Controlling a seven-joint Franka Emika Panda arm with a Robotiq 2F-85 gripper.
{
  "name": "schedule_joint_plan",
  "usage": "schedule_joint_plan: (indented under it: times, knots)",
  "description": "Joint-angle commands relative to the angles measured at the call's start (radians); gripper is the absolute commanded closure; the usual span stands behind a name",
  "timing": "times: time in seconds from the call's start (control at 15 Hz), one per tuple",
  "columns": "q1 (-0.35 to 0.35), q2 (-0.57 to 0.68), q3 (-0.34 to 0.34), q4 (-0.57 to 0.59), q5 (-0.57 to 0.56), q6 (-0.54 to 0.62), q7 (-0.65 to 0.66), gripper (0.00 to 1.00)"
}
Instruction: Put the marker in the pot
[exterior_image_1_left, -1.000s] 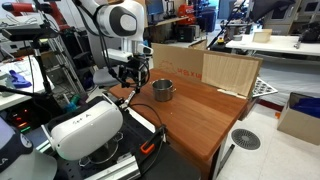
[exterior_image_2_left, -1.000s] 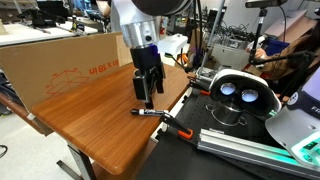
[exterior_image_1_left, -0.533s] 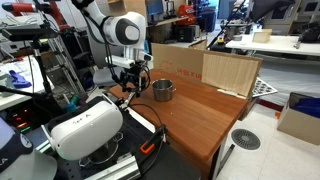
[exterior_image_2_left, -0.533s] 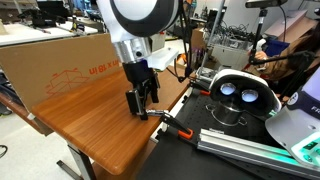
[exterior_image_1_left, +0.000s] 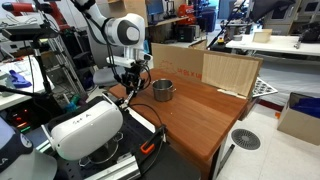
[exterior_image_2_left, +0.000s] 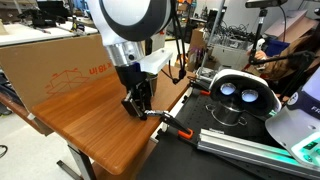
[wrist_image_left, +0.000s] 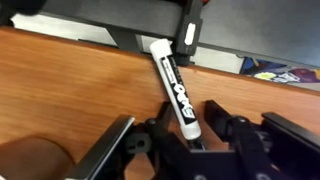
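Gripper (wrist_image_left: 175, 118) is down low over the table (exterior_image_2_left: 90, 135) and about half open and closing, with nothing in it yet. In the wrist view its 2 fingers (wrist_image_left: 228, 125) sit on either side of the marker (wrist_image_left: 172, 85) with a gap on both sides, so nothing is pinched.

The marker lies flat on the wood, right by 1 long edge of the table. It's angled a bit across the gripper's line rather than square to it. The barrel is pale with a dark label. In an exterior view only a short bit of it (exterior_image_2_left: 156, 113) pokes out beside the gripper (exterior_image_2_left: 137, 104).

My guess on handling: light, stiff, smooth round plastic. It'll probably roll or swivel if 1 pad touches first. I'd clamp across the barrel near the middle, over the label, not out at an end where it could tip in the grip. No real force needed.

Further in from that edge, the pot (exterior_image_1_left: 163, 91) stands upright on the wood near the gripper (exterior_image_1_left: 131, 84). From here I can't see what's inside it.

Behind the pot, a cardboard box (exterior_image_1_left: 230, 70) runs along the far edge.
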Motion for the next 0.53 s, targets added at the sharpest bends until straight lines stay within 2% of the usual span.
schedule_joint_plan:
  times: [0.0, 0.07, 0.47]
  knots:
    - [0.011, 0.022, -0.010, 0.025, -0.015, -0.006, 0.013, 0.87]
    - [0.010, 0.021, -0.012, 0.026, -0.019, -0.009, 0.011, 0.94]
    - [0.004, -0.006, -0.010, 0.009, -0.019, 0.006, 0.007, 0.93]
